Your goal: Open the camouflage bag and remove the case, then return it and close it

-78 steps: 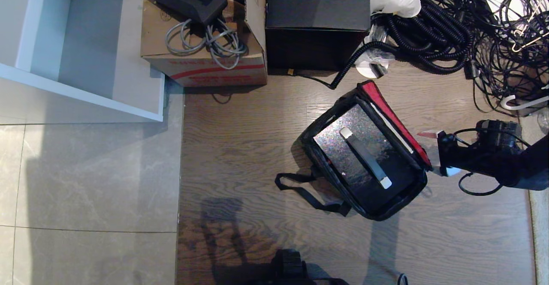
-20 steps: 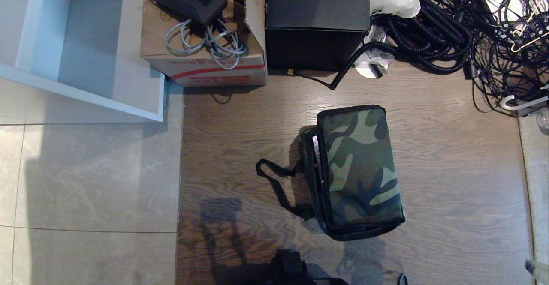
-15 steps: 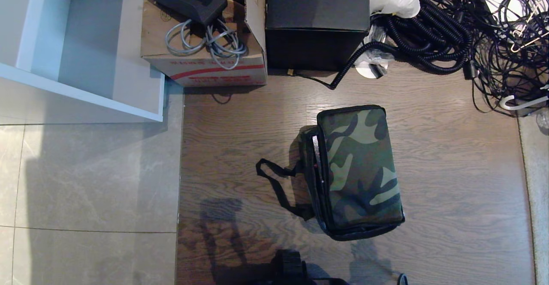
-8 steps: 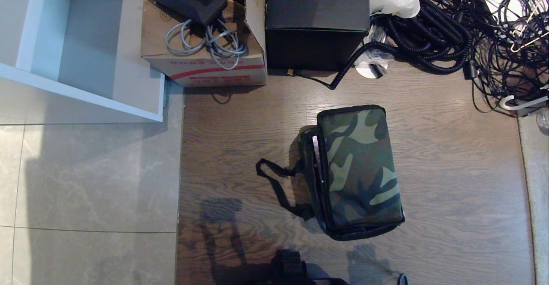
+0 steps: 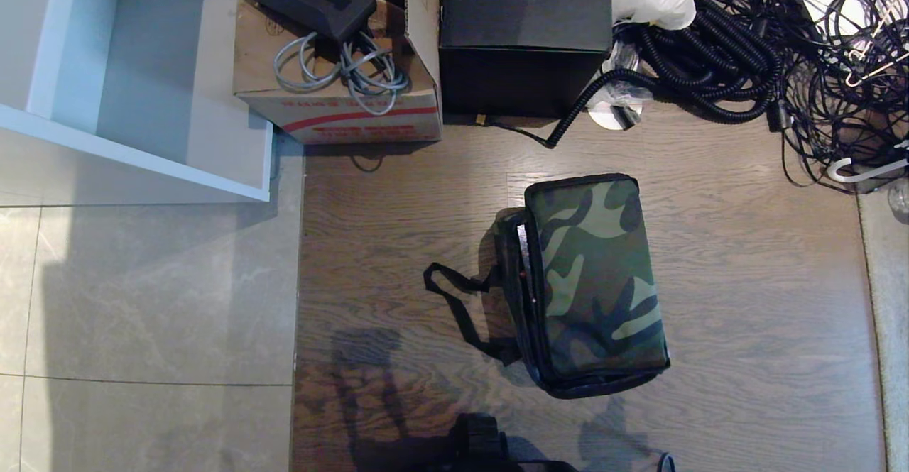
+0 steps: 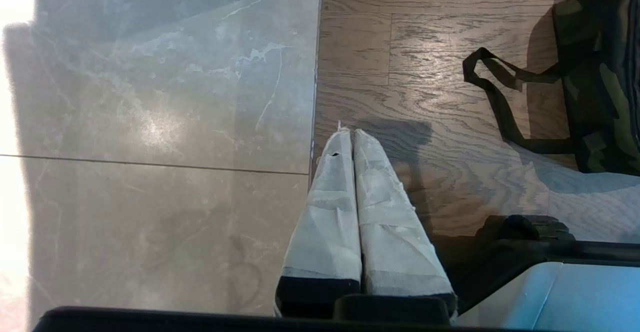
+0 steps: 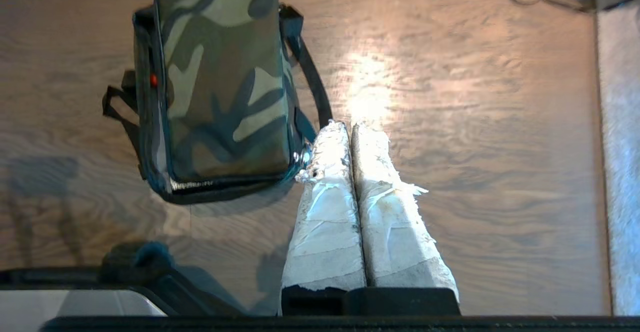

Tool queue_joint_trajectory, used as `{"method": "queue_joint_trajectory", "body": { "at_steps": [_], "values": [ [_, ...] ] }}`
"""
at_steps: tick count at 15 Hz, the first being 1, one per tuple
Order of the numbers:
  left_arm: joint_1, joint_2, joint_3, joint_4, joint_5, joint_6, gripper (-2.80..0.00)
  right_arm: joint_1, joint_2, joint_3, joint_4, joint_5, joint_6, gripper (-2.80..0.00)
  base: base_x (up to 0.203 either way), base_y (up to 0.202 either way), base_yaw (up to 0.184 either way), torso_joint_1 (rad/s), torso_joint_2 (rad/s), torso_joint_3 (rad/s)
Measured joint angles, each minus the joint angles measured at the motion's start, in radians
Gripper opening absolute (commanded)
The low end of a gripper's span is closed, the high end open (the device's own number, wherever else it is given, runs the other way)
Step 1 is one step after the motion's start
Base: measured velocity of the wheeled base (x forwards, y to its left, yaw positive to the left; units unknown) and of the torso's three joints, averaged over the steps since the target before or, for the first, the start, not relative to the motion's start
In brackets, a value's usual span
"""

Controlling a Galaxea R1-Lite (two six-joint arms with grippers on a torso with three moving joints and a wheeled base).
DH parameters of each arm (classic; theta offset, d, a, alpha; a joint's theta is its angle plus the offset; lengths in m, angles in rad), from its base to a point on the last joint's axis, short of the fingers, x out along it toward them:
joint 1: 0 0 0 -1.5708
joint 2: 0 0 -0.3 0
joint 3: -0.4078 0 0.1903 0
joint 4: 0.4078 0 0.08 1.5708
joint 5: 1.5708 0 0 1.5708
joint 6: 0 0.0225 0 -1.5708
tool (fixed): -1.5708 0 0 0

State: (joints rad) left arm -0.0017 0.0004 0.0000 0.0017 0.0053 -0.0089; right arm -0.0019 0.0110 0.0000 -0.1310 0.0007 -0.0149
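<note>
Although the lid lay flat over the camouflage bag (image 5: 593, 284), a narrow gap showed along its left edge in the head view, with a sliver of pale and red lining visible there, so the closure looked loose rather than fastened; whether a zip or flap remained to be secured could not be told. With the bag resting on the wooden floor (image 5: 746, 302) near the middle of the scene and its black strap (image 5: 458, 309) trailing to its left, the case was nowhere visible, which suggested it sat back inside, though that was a judgement only. The right gripper (image 7: 350, 132) hung above the floor just beside the bag's near corner, its taped fingers pressed together and holding nothing. The left gripper (image 6: 352, 137) hovered over the seam between tile and wood, well apart from the bag, fingers likewise pressed together and empty. Judged from this, the task appeared essentially finished, with at most a firmer closing left.
</note>
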Motion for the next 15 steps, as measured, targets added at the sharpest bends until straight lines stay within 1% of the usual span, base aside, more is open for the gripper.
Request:
{"method": "queue_joint_trajectory", "body": {
  "at_steps": [15],
  "values": [
    [0.0,0.0,0.0,0.0,0.0,-0.001,-2.8,0.0,-0.013,0.0,0.0,-0.001,-0.001,-2.8,0.0,0.0,0.0,0.0,0.0,0.0]
  ]
}}
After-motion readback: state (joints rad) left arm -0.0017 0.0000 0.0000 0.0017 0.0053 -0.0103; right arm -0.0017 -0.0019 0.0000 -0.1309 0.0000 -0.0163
